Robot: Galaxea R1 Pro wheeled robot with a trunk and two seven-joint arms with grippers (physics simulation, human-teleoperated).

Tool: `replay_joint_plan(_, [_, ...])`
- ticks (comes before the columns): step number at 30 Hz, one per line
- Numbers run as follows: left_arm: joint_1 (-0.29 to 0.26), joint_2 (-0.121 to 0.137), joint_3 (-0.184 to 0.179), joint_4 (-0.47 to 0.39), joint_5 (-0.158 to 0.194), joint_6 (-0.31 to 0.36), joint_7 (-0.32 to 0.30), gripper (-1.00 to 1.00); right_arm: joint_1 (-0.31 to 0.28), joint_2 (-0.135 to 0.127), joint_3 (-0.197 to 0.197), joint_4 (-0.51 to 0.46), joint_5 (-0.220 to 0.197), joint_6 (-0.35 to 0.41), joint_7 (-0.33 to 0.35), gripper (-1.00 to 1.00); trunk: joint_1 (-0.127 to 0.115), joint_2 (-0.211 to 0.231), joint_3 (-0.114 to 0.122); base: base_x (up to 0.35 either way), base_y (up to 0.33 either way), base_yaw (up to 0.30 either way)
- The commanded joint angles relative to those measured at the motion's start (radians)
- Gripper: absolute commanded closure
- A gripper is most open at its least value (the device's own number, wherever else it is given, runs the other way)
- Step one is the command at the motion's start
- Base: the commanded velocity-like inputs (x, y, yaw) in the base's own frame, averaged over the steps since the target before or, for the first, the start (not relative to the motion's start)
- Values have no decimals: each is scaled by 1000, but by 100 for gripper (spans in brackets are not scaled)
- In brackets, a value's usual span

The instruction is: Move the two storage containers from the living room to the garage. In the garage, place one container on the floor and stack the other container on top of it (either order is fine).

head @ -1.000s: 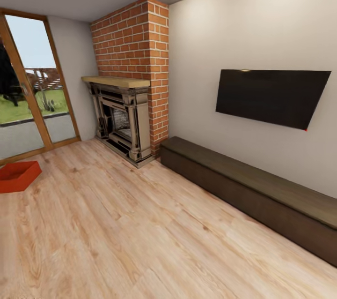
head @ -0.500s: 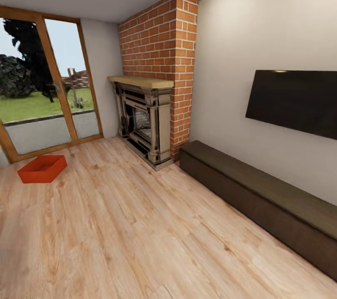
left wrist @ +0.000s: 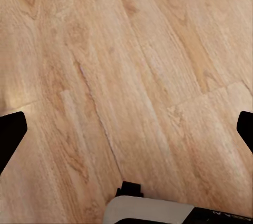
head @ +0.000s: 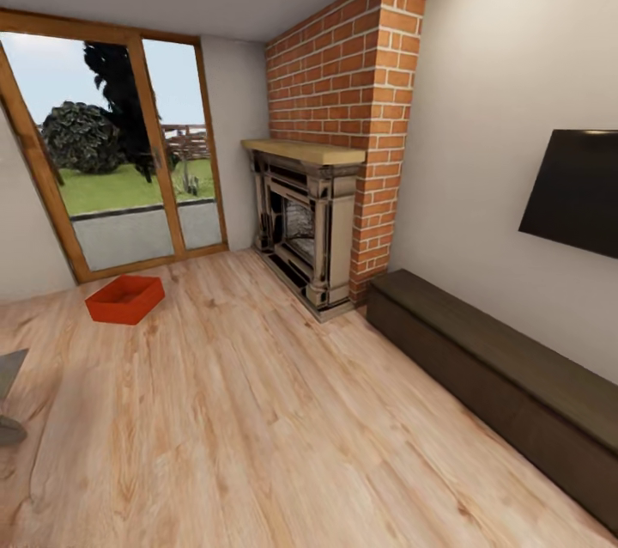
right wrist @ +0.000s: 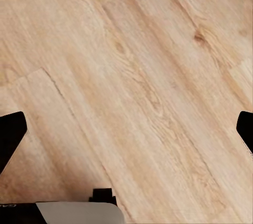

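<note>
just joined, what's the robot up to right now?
Nothing is being handled. The robot is in the living room, facing the brick fireplace and glass doors. One red bin sits on the wood floor near the doors, untouched. Both the left end effector and the right end effector are open and empty, pointing down at bare planks.

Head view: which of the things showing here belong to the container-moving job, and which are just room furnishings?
Belongs to the job:
- storage container, red-orange, on the wood floor near the glass door
- left pincer and right pincer, both open over bare planks

Just furnishings:
- brick fireplace
- wall TV
- dark low cabinet
</note>
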Motion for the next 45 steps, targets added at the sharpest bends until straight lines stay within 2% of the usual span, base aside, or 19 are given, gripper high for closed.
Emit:
replay_joint_plan(1, [-1,0,4,1,-1,-4,1,-100,-1,0,2,1,3,-3,-5,-100,1,-2,-2,325,0,296])
replay_joint_plan(21, [-1,-1,4,2,-2,-4,1,-100,-1,0,1,1,3,-3,-5,-100,1,-2,-2,325,0,293])
replay_joint_plan(45, [-1,-2,4,1,-1,-4,1,-100,-1,0,1,1,4,-3,-5,-100,1,-2,-2,325,-17,54])
